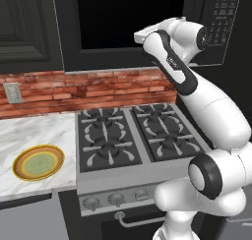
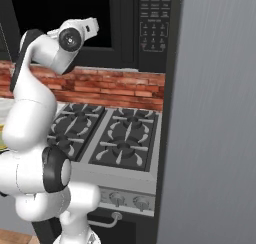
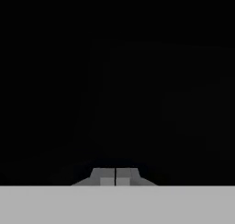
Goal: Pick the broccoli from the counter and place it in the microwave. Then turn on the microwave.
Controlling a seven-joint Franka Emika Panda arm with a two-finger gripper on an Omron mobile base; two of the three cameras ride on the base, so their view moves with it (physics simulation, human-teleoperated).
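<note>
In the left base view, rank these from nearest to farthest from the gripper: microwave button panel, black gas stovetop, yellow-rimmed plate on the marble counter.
1. The black microwave's button panel, just to the right of the shut gripper held up at the dark door.
2. The black gas stovetop, below the gripper.
3. The round yellow-rimmed plate, far lower left on the white marble counter.

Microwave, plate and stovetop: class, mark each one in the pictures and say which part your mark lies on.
microwave [image 1: 130, 17]: left base view, on its dark glass door.
plate [image 1: 38, 162]: left base view, on its green centre.
stovetop [image 1: 106, 145]: left base view, on the front left burner grate.
</note>
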